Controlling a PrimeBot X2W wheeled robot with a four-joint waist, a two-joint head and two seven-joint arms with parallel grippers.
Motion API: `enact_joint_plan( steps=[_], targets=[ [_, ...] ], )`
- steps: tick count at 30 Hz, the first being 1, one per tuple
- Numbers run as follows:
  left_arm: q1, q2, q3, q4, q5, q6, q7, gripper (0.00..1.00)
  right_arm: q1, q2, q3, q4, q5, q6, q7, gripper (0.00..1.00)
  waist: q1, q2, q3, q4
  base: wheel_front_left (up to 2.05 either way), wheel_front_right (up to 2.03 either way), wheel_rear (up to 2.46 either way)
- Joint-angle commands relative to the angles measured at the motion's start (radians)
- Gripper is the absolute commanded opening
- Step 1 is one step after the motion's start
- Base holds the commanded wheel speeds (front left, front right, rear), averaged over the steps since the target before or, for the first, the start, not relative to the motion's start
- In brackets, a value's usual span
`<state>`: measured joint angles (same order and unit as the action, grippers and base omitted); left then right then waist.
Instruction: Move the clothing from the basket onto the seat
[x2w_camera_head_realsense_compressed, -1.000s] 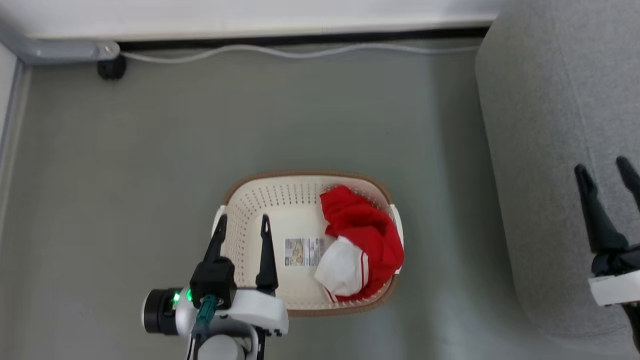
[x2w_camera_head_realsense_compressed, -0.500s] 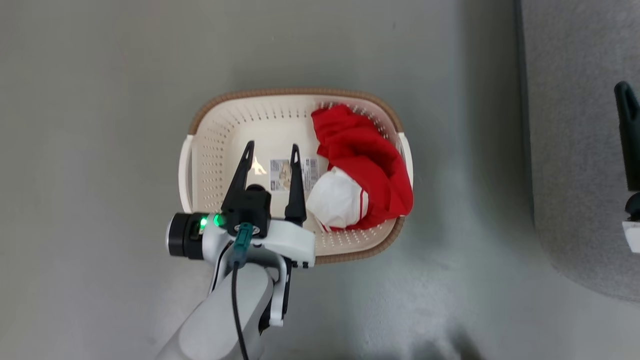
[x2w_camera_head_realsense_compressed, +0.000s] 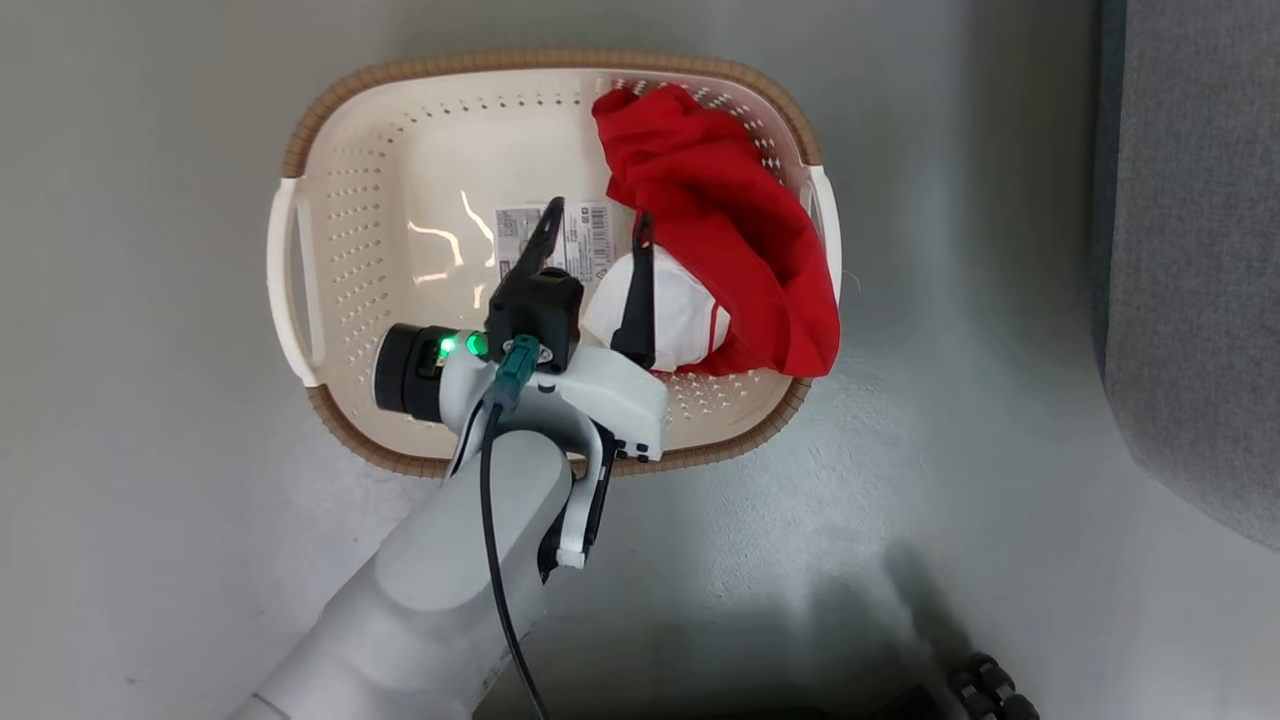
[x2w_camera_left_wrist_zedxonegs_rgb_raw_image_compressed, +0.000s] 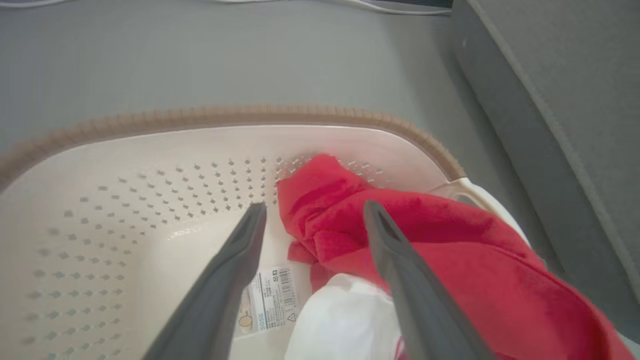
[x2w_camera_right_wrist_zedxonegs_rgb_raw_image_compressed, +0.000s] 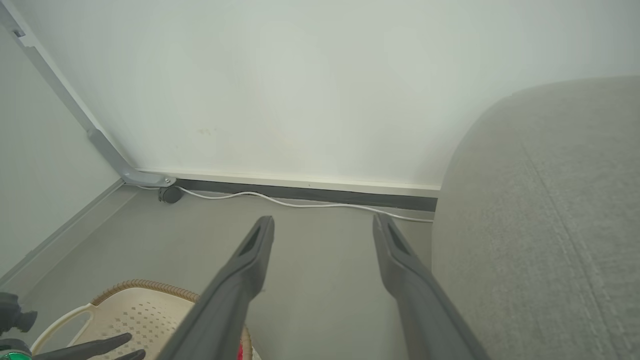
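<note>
Clothing (x2w_camera_head_realsense_compressed: 720, 240), a red garment with a white panel, lies bunched in the basket (x2w_camera_head_realsense_compressed: 330, 250), which sits on the floor (x2w_camera_head_realsense_compressed: 150, 500). Left of the left fingers (x2w_camera_head_realsense_compressed: 638, 300) there is only bare perforated basket bottom. Between them show the paper label (x2w_camera_head_realsense_compressed: 590, 245) and the near edge of the white panel. Under the right-hand finger and beyond it, red fabric heaps against the basket wall. These fingers are spread wide, grasping nothing. (The right fingers (x2w_camera_right_wrist_zedxonegs_rgb_raw_image_compressed: 415, 290), likewise released and empty, hang beside the sofa (x2w_camera_right_wrist_zedxonegs_rgb_raw_image_compressed: 550, 225).) To grasp well, I judge, shift slightly rightward so both fingers straddle a thick fold, press into the heap, then clench on fabric, not the label or the wall.
</note>
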<state>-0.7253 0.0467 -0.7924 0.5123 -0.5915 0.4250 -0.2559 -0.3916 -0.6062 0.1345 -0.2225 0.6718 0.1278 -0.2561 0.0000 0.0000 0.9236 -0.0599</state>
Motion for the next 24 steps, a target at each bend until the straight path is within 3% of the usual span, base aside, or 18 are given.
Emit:
enact_joint_plan(
  steps=[1,11,19,24],
  targets=[
    [-0.01,0.004,-0.005,-0.007,-0.031,-0.022,-0.006,1.0,0.024,-0.028,0.011,-0.029,-0.003,0.003,-0.006,1.0,0.0,0.0,0.015,-0.012,0.0,0.0,0.0],
    [-0.092,0.004,-0.119,0.025,-0.242,-0.165,-0.006,1.0,0.0,-0.017,0.034,-0.026,-0.003,0.003,-0.006,1.0,0.0,0.0,0.023,-0.03,0.0,0.0,0.0],
    [-0.15,0.004,-0.26,0.061,-0.319,-0.16,-0.006,1.0,-0.007,-0.008,0.046,-0.015,0.001,0.003,-0.006,1.0,0.0,0.0,0.021,-0.038,0.0,0.0,0.0],
    [-0.179,0.004,-0.355,0.09,-0.37,-0.127,-0.006,1.0,-0.013,-0.005,0.052,-0.008,0.004,0.003,-0.006,1.0,0.0,0.0,0.021,-0.047,0.0,0.0,0.0]
  ],
)
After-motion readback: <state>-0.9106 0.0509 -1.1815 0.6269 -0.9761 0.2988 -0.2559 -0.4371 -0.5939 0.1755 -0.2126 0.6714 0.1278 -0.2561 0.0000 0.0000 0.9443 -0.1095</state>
